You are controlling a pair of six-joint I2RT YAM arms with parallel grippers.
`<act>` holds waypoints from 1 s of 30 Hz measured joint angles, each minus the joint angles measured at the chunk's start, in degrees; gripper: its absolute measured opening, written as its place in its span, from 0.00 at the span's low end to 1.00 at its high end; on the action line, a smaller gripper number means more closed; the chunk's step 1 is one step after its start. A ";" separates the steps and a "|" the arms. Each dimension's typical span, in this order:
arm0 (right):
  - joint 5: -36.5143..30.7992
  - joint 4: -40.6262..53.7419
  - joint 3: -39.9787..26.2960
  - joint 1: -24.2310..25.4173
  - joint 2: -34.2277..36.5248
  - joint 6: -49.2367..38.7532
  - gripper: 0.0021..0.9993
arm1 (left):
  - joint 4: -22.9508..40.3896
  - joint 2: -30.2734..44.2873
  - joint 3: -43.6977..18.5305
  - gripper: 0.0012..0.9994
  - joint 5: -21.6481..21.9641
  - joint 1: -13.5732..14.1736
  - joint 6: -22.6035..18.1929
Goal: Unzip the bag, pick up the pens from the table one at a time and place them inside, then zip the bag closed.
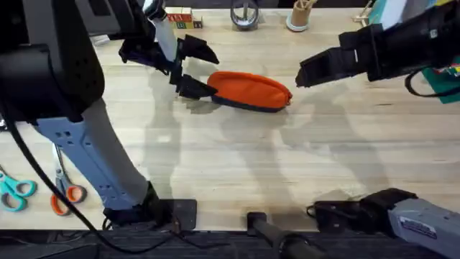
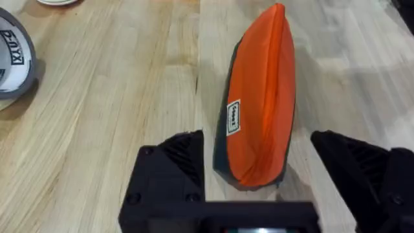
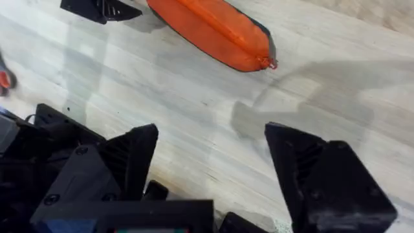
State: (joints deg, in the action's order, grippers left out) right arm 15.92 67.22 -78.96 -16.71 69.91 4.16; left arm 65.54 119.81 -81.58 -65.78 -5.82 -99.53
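The orange bag (image 1: 248, 90) lies on the light wood table (image 1: 287, 165), its zipper line running along the top and looking closed. My left gripper (image 1: 192, 69) is open with its black fingers on either side of the bag's left end (image 2: 262, 103), not touching it. The right gripper (image 1: 305, 72) hovers open just beyond the bag's right end, above the table. In the right wrist view the bag (image 3: 213, 29) lies ahead of the open fingers (image 3: 129, 162), and its small pull tab (image 3: 270, 63) sticks out at the near end. The pens are out of view.
Teal scissors (image 1: 14, 191) and orange-handled scissors (image 1: 65, 193) lie at the table's near left. A tape roll (image 1: 244, 14), a cup (image 1: 298, 18) and small blocks (image 1: 180, 16) line the far edge. The tape roll (image 2: 13, 58) also sits behind the bag.
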 joint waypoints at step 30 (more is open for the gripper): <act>0.02 -0.04 0.02 0.00 0.00 -0.16 1.00 | 12.74 -28.54 0.00 1.00 18.99 0.00 19.67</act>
State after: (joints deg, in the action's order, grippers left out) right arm 15.94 67.18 -78.94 -16.71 69.91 4.01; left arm 78.28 91.27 -81.58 -46.79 -5.82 -79.86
